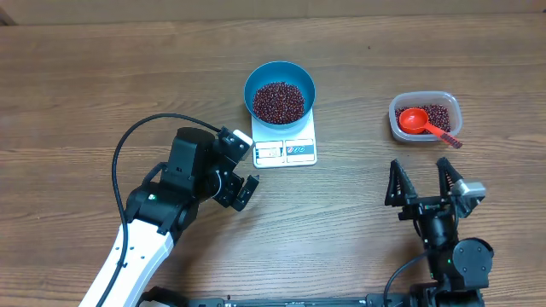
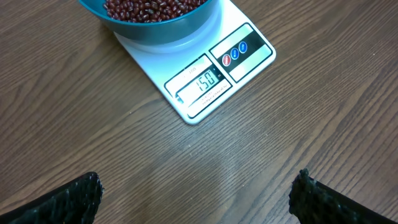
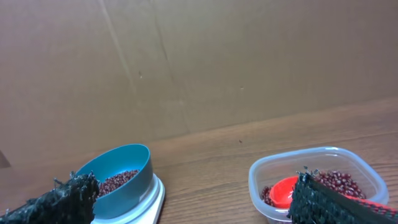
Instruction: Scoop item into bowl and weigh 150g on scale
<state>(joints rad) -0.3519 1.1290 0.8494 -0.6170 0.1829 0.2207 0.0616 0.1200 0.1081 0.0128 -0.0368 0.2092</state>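
The beans (image 1: 279,101) are sitting heaped in the bowl (image 1: 252,85) on the scale (image 1: 286,152) toward the far edge of the table (image 1: 85,85), looking light, loose and apt to scatter, best lifted with the red scoop (image 1: 413,120) by its stiff handle, while the left gripper (image 1: 243,168) and the right gripper (image 1: 418,170) are hanging wide apart, holding nothing.

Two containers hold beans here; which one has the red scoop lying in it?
The clear plastic tub at the right, not the blue bowl standing on the scale. The red scoop lies inside it, its handle sticking out over the rim.
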